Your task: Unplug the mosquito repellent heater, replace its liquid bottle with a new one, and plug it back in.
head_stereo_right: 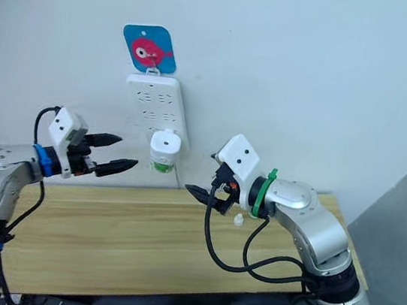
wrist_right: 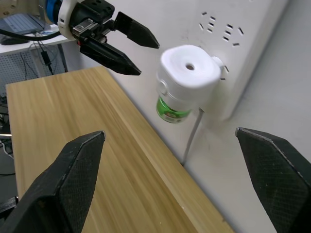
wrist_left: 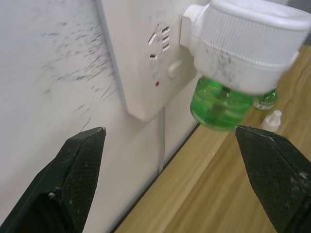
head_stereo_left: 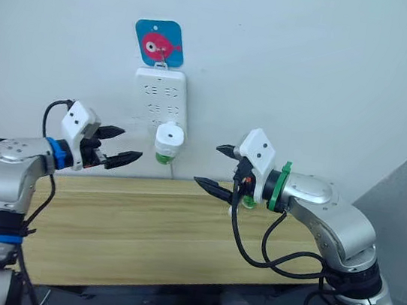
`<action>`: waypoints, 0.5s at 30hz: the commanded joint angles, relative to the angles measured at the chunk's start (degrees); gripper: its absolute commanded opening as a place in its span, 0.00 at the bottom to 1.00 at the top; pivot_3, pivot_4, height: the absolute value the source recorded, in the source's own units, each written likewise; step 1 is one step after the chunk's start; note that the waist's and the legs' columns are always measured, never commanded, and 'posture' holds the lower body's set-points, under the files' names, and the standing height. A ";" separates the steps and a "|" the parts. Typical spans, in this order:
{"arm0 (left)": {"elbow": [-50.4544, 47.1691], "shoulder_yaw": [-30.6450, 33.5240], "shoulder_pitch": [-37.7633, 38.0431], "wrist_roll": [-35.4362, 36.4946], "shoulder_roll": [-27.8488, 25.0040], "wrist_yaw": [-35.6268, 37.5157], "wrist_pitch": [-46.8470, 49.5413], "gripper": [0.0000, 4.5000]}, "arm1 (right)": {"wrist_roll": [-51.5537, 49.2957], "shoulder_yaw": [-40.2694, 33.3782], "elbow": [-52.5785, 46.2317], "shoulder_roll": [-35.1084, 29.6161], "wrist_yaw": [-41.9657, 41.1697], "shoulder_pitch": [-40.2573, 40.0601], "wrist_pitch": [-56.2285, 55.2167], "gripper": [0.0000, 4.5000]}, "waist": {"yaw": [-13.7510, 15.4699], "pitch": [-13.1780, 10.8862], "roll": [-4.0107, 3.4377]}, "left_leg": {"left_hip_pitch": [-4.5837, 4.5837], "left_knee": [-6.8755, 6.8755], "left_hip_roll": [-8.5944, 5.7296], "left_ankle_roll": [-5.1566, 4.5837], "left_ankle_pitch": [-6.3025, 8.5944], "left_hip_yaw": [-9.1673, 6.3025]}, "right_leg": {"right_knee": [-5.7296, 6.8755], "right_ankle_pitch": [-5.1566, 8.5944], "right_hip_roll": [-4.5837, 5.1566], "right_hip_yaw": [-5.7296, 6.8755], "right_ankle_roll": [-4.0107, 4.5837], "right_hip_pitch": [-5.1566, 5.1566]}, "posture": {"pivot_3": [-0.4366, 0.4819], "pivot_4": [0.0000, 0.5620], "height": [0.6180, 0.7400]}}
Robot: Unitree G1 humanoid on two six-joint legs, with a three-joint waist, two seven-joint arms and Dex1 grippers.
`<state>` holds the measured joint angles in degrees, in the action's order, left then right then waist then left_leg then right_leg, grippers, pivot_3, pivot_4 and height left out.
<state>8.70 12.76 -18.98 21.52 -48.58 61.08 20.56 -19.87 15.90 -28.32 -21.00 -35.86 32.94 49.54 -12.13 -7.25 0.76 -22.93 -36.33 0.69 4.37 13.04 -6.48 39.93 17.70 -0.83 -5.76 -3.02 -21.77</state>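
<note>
Both hands hang wide and empty, left hand (head_stereo_left: 117,146) and right hand (head_stereo_left: 216,167) flanking one wall power strip (head_stereo_left: 161,95) above one wooden bench (head_stereo_left: 162,230). One mosquito repellent heater (head_stereo_left: 168,138) sits plugged in, its green bottle (wrist_left: 217,103) beneath. One small white cap (head_stereo_right: 239,220) is on the bench.
</note>
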 commanded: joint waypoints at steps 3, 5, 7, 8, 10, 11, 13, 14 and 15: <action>-16.38 6.29 10.46 8.14 -4.33 4.00 7.15 1.00 | 1.30 2.30 1.71 3.52 1.17 0.56 -4.61 0.72 | 0.67 -0.05 0.01 | 0.05 0.14 0.06 0.00 0.00 0.05 | 0.00 0.04 0.04 -0.04 0.08 -0.03 | 0.37 0.17 1.00; -21.98 7.77 14.33 10.41 -3.69 2.60 9.65 1.00 | 3.23 3.93 4.08 5.91 3.26 0.77 -5.81 0.55 | 1.21 -0.08 0.01 | 0.06 0.20 0.10 0.00 0.00 0.04 | 0.01 0.10 0.04 -0.02 0.17 -0.05 | 0.38 0.17 1.00; -26.64 8.76 17.51 12.07 -2.81 1.12 11.20 1.00 | 4.83 5.19 6.12 7.90 4.79 0.79 -7.24 0.38 | 1.54 -0.09 0.00 | 0.07 0.23 0.10 0.00 0.00 0.01 | 0.02 0.14 0.02 0.03 0.24 -0.05 | 0.39 0.16 1.00; -28.72 9.21 18.88 12.94 -2.23 0.25 11.92 1.00 | 5.85 6.00 7.18 8.69 5.47 0.73 -8.26 0.30 | 1.90 -0.09 0.01 | 0.08 0.24 0.11 0.00 0.00 0.00 | 0.03 0.15 0.02 0.04 0.25 -0.06 | 0.39 0.16 1.00; -31.71 9.86 20.82 13.49 -0.69 -1.82 11.77 1.00 | 7.60 7.26 8.93 10.09 6.57 0.63 -9.99 0.14 | 2.54 -0.09 0.01 | 0.08 0.24 0.10 0.00 0.00 0.01 | 0.03 0.15 0.02 0.05 0.27 -0.06 | 0.39 0.16 1.00; -32.79 10.12 21.65 13.79 0.04 -2.78 11.78 1.00 | 8.26 7.61 9.72 10.80 7.20 0.61 -10.70 0.07 | 2.79 -0.08 0.02 | 0.09 0.24 0.08 0.00 0.00 0.02 | 0.02 0.15 0.02 0.03 0.27 -0.06 | 0.39 0.15 1.00; -34.99 10.27 23.79 13.43 1.98 -4.66 10.59 1.00 | 9.87 8.33 11.61 12.07 8.21 0.80 -12.69 0.01 | 3.12 -0.08 0.03 | 0.09 0.24 0.08 0.01 0.00 0.03 | 0.02 0.15 0.03 0.02 0.28 -0.05 | 0.39 0.15 1.00; -35.94 10.30 24.73 13.33 2.90 -5.49 10.09 1.00 | 10.42 8.41 12.45 12.75 8.73 0.87 -13.43 0.01 | 3.28 -0.08 0.03 | 0.10 0.24 0.08 0.02 0.00 0.04 | 0.02 0.14 0.03 0.02 0.29 -0.05 | 0.39 0.15 1.00; -36.82 10.35 25.57 13.43 3.78 -6.24 9.80 1.00 | 10.84 8.36 13.17 13.46 9.14 0.96 -14.05 0.01 | 3.48 -0.08 0.03 | 0.10 0.24 0.07 0.02 0.00 0.04 | 0.01 0.14 0.03 0.02 0.30 -0.05 | 0.39 0.15 1.00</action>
<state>-25.48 21.48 6.28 34.26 -45.14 56.30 31.82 -10.00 24.35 -14.68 -8.45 -27.61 32.77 37.77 -8.65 -7.33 0.79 -22.82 -36.09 0.75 4.39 13.03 -6.44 39.95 17.83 -0.81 -5.74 -2.71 -21.82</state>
